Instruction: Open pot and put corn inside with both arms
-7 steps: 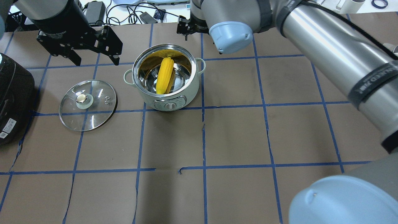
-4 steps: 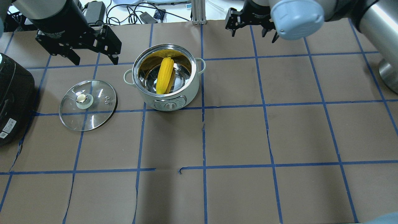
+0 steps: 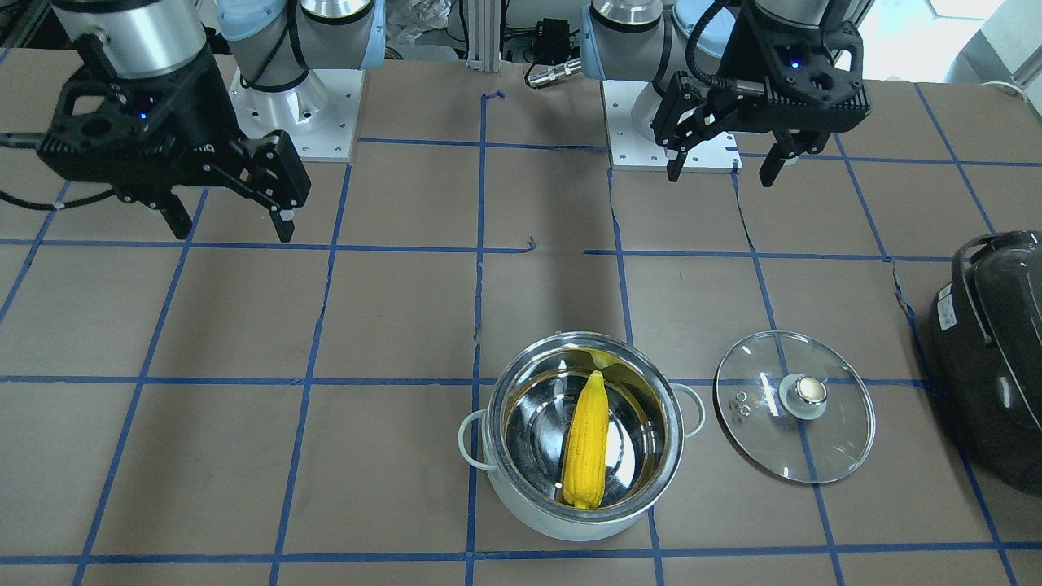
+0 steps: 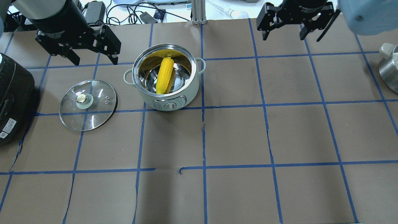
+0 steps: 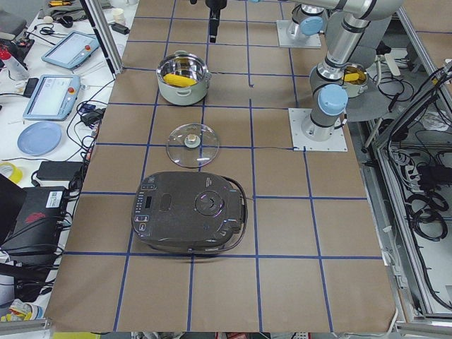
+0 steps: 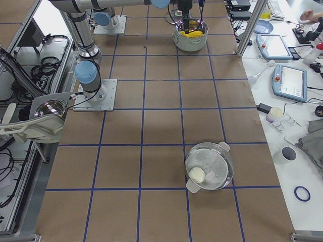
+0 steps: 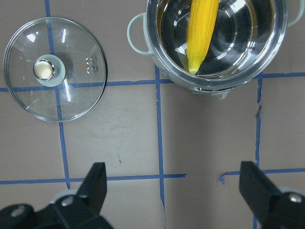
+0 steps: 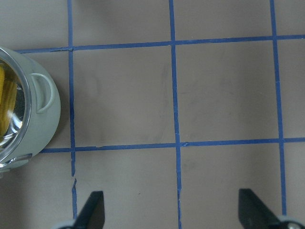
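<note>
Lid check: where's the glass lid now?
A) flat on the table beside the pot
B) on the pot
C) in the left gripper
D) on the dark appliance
A: the lid lies knob-up on the table beside the pot; the left gripper is open and empty.

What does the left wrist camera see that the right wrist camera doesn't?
Only the left wrist view shows the clear glass lid with a metal knob, lying flat, and the open left gripper. Only the right wrist view shows the open right gripper. Both show the round mint-white, steel-lined pot holding the bright yellow corn cob, though the right view catches just an edge, and the brown table with blue tape lines.
</note>
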